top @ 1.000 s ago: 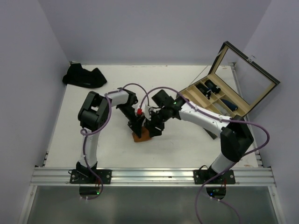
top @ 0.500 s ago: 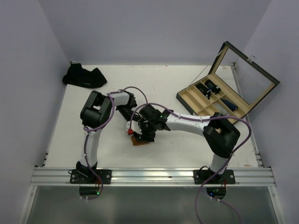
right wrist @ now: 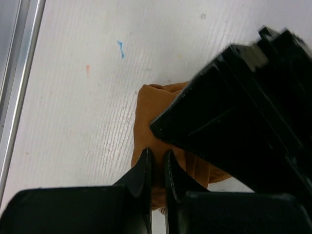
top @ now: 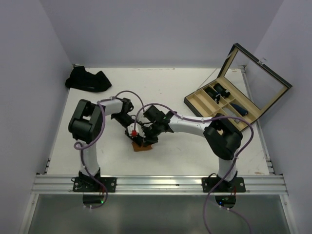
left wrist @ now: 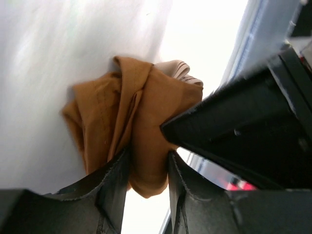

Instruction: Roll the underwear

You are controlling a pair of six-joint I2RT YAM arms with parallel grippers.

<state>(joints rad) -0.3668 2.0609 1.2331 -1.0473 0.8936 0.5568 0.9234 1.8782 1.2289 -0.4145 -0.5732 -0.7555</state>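
1. The crumpled rust-orange cloth underwear (top: 143, 147) lies bunched on the white table (top: 195, 153), slightly toward 6 o'clock from centre.
2. The left gripper (left wrist: 147, 160) is opening around one fold of it.
3. The right gripper (right wrist: 157, 158) pinches another fold, its jaws nearly together.
4. An open wooden compartment box with a glass lid (top: 202, 103) sits at 2 o'clock.
5. A black cloth heap (top: 87, 80) lies at 10 o'clock.

Top cam: high behind the near edge, looking down on the whole table (top: 185, 156). Both wrist cams: aimed down, very close, overlapping on the orange underwear (left wrist: 146, 112) mid-table.
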